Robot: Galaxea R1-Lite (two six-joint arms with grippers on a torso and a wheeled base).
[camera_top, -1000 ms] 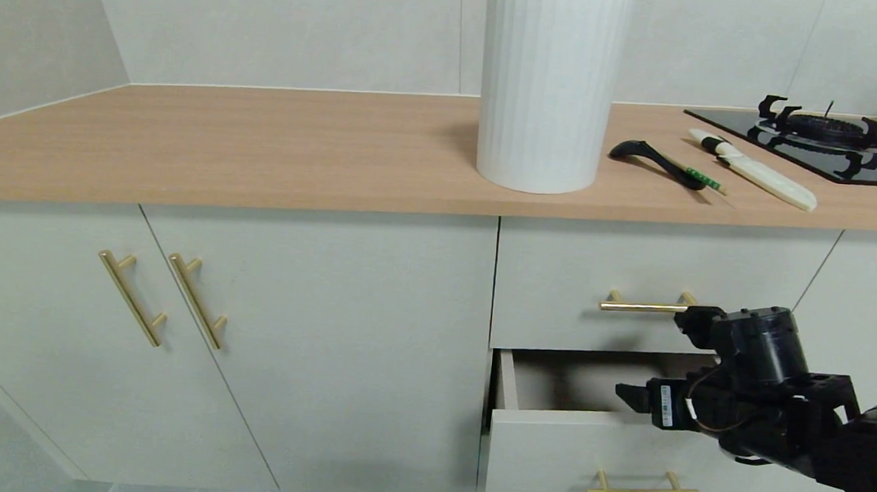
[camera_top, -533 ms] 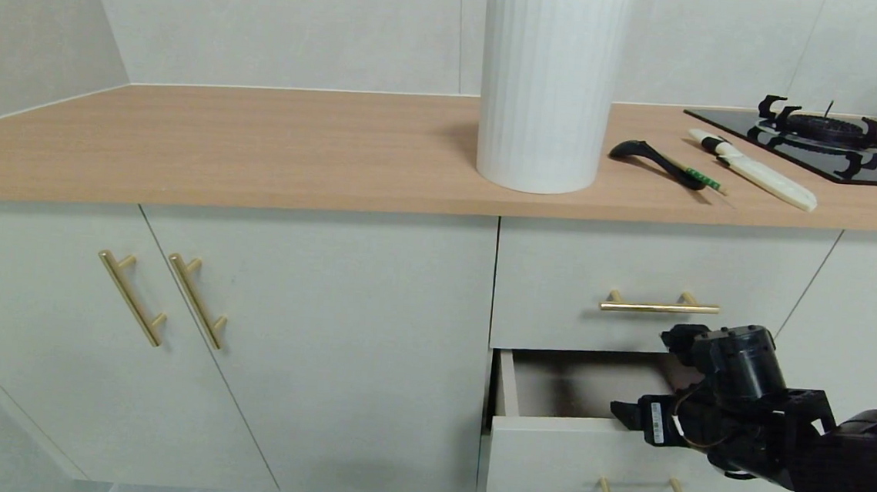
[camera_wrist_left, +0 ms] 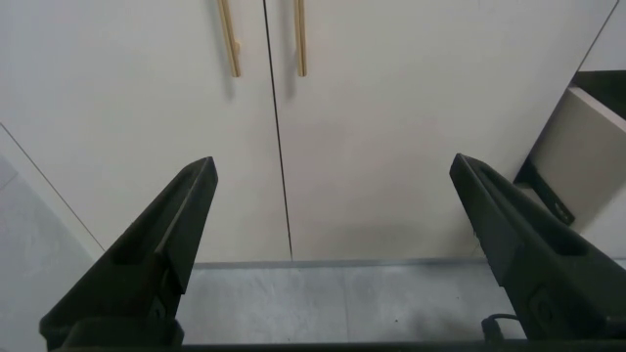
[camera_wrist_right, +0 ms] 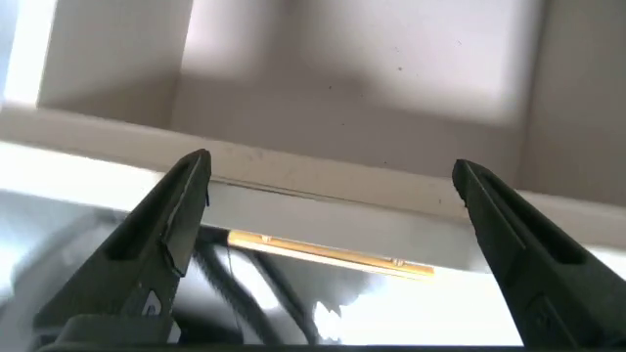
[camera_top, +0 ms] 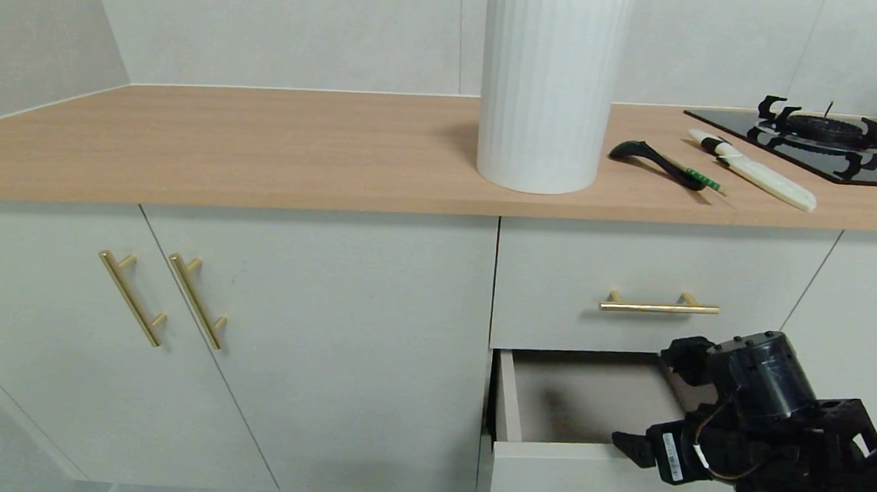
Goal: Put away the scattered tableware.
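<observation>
On the wooden counter (camera_top: 260,149) lie a black spoon (camera_top: 657,161), a thin stick with a green band (camera_top: 702,178) and a white knife (camera_top: 756,173), right of a tall white ribbed container (camera_top: 546,84). Below them the lower drawer (camera_top: 546,470) stands pulled out, its inside (camera_wrist_right: 342,98) bare. My right gripper (camera_top: 651,400) is open at the drawer's front panel (camera_wrist_right: 323,205), one finger (camera_top: 625,447) at its top edge, above the gold handle (camera_wrist_right: 333,254). My left gripper (camera_wrist_left: 333,196) is open and holds nothing, facing the cabinet doors (camera_wrist_left: 391,147).
A black gas hob (camera_top: 824,138) takes the counter's right end. The upper drawer (camera_top: 636,291) is closed, with a gold handle (camera_top: 658,306). Two cabinet doors with gold handles (camera_top: 161,300) stand to the left. Tiled wall runs behind the counter.
The lower drawer has slid farther out toward me. My right gripper has moved back and down with its front panel, staying open.
</observation>
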